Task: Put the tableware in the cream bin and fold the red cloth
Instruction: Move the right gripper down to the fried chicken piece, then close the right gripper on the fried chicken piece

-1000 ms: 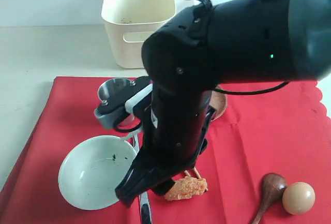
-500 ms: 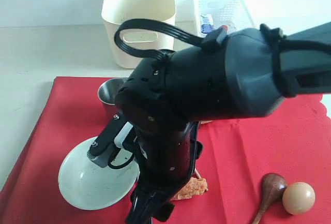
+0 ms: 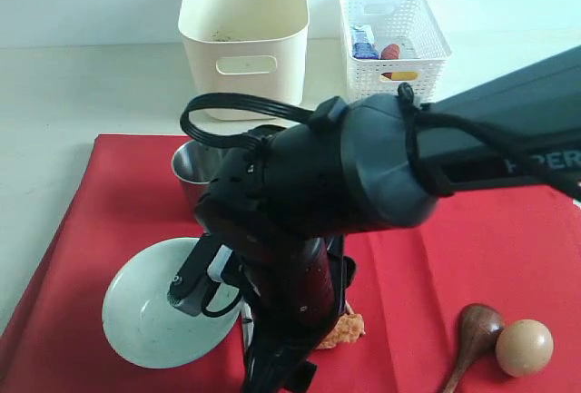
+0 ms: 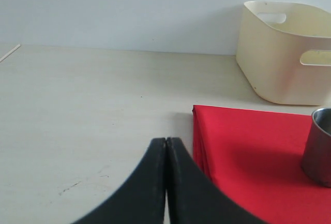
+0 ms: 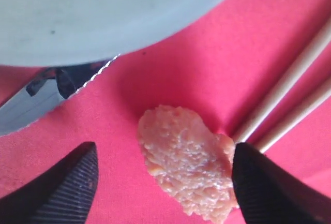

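My right gripper [image 5: 164, 155] is open and hangs low over the red cloth [image 5: 170, 74], its fingers either side of an orange crumbly food piece [image 5: 186, 164]. By that piece lie two wooden chopsticks [image 5: 292, 76], the metal knife [image 5: 41, 97] and the pale bowl [image 5: 103, 12]. In the exterior view my right arm [image 3: 345, 202] covers the middle of the red cloth [image 3: 490, 248] and hides the brown plate. The steel cup [image 3: 192, 168], bowl [image 3: 145, 316] and dark wooden spoon [image 3: 472, 334] show around it. The cream bin [image 3: 243, 39] stands behind. My left gripper [image 4: 166, 142] is shut and holds nothing, over the table beside the cloth's edge.
A white lattice basket [image 3: 392, 44] with small items stands right of the cream bin. An egg [image 3: 524, 347] rests beside the spoon at the front right. The left wrist view shows the pale tabletop [image 4: 93, 105], the cream bin [image 4: 287, 53] and the cup [image 4: 318, 146].
My right arm has swung lower and toward the front, uncovering the white basket and hiding the plate. The things on the cloth have not moved.
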Action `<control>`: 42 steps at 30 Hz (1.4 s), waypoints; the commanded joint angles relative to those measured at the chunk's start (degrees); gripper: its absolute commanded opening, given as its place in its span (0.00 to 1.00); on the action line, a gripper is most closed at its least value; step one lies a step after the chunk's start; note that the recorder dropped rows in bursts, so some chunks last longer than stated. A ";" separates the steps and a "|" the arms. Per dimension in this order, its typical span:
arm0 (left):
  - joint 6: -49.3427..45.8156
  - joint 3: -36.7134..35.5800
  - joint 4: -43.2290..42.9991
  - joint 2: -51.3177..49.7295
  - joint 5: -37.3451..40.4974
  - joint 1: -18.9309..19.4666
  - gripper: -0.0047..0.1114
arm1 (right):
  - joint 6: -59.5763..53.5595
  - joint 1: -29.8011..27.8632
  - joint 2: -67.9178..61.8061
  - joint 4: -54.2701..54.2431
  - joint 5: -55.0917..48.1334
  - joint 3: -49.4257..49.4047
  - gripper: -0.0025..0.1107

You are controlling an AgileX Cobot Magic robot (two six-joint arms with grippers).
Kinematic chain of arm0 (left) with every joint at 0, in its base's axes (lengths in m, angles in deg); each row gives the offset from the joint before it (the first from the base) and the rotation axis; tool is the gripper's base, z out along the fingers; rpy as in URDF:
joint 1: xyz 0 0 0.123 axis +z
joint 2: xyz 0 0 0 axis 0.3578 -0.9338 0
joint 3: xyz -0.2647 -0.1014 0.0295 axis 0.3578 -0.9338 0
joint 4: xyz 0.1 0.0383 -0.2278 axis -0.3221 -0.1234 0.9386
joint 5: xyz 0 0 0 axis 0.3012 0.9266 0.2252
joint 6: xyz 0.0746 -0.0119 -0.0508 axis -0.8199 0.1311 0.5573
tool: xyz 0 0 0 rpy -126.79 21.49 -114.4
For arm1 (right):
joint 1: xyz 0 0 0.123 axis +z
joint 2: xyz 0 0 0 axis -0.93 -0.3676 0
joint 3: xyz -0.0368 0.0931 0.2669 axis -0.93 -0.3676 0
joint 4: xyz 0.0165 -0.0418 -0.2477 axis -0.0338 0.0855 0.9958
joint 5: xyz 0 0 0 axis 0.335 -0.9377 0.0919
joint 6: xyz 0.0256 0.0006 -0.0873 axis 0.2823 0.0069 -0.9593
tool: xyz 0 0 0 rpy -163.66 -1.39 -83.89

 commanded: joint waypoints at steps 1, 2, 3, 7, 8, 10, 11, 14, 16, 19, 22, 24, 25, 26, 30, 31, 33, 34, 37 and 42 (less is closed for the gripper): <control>-0.29 0.03 0.34 -0.30 -0.25 -0.29 0.05 | -0.46 0.13 -0.07 0.52 -0.30 -0.11 0.53; -0.29 0.03 0.34 -0.30 -0.25 -0.29 0.05 | -0.46 0.13 -0.07 0.65 -0.42 -0.11 0.48; -0.29 0.03 0.34 -0.30 -0.25 -0.29 0.05 | -0.46 0.13 -0.07 0.66 -0.56 -0.11 0.43; -0.29 0.03 0.34 -0.30 -0.25 -0.29 0.05 | -0.35 0.13 -0.07 0.92 -1.06 -0.11 0.24; -0.29 0.03 0.34 -0.30 -0.25 -0.29 0.05 | -0.35 0.13 -0.07 0.92 -1.20 -0.11 0.20; -0.29 0.03 0.34 -0.30 -0.25 -0.29 0.05 | -0.35 0.13 -0.07 0.92 -1.20 -0.11 0.13; -0.29 0.03 0.34 -0.30 -0.25 -0.29 0.05 | -0.35 0.13 -0.07 0.92 -1.64 -0.11 0.08; -0.29 0.03 0.34 -0.30 -0.25 -0.29 0.05 | -0.35 0.13 0.03 0.92 -3.14 -0.11 0.02; -0.29 0.03 0.34 -0.30 -0.25 -0.29 0.05 | -0.25 0.13 0.45 0.92 -4.22 -0.11 0.02; -0.29 0.03 0.34 -0.30 -0.25 -0.29 0.05 | 0.13 0.13 2.19 0.92 -4.68 -0.11 0.02; -0.29 0.03 0.34 -0.30 -0.25 -0.29 0.05 | 2.63 0.13 4.76 0.92 -3.82 -0.11 0.02; -0.29 0.03 0.34 -0.30 -0.25 -0.29 0.05 | 4.60 0.13 6.69 1.95 -3.40 -0.11 0.02; -0.29 0.03 0.34 -0.30 -0.25 -0.29 0.05 | 5.74 0.13 7.73 3.44 -3.12 -0.11 0.02; -0.29 0.03 0.34 -0.30 -0.25 -0.29 0.05 | 7.09 0.13 8.73 4.69 -2.76 -0.11 0.02; -0.29 0.03 0.34 -0.30 -0.25 -0.29 0.05 | 9.11 0.13 12.04 9.07 -2.27 -0.11 0.02; -0.29 0.03 0.34 -0.30 -0.25 -0.29 0.05 | 9.11 0.13 12.67 9.76 -2.27 -0.11 0.02; -0.29 0.03 0.34 -0.30 -0.25 -0.29 0.05 | 9.11 0.13 13.43 9.87 -2.27 -0.11 0.02; -0.29 0.03 0.34 -0.30 -0.25 -0.29 0.05 | 9.24 0.13 13.60 9.38 -2.27 -0.11 0.02; -0.29 0.03 0.34 -0.30 -0.25 -0.29 0.05 | 11.20 0.13 13.54 8.26 -2.41 -0.11 0.02; -0.29 0.03 0.34 -0.30 -0.25 -0.29 0.05 | 12.17 0.13 11.92 4.40 -4.70 -0.36 0.02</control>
